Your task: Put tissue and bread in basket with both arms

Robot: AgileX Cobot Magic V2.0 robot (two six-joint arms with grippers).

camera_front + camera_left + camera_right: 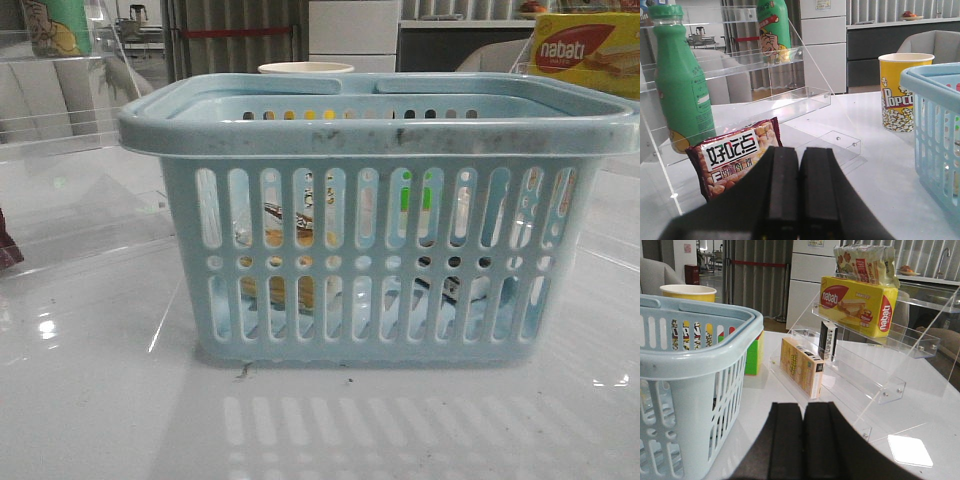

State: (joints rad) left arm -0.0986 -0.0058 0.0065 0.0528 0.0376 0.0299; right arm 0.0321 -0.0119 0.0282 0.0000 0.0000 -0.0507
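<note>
Basket (380, 215) fills the front view, sitting on the white table (100, 400), with golden-brown bread (285, 232) showing through its slots; the tissue I can't pick out for sure. Left gripper (799, 200) is pressed closed and empty, basket off to its side, peanut snack packet (735, 155) just ahead. Right gripper (802, 445) is closed on nothing too, basket right beside it.

The basket (380, 215), light blue with slotted sides, rows of round holes and a scuffed rim, is standing upright between the two closed tools, beside each and touching neither. The bread (285, 240), golden-brown, is showing through the slots low in its left half. The tissue cannot be made out with certainty.
</note>
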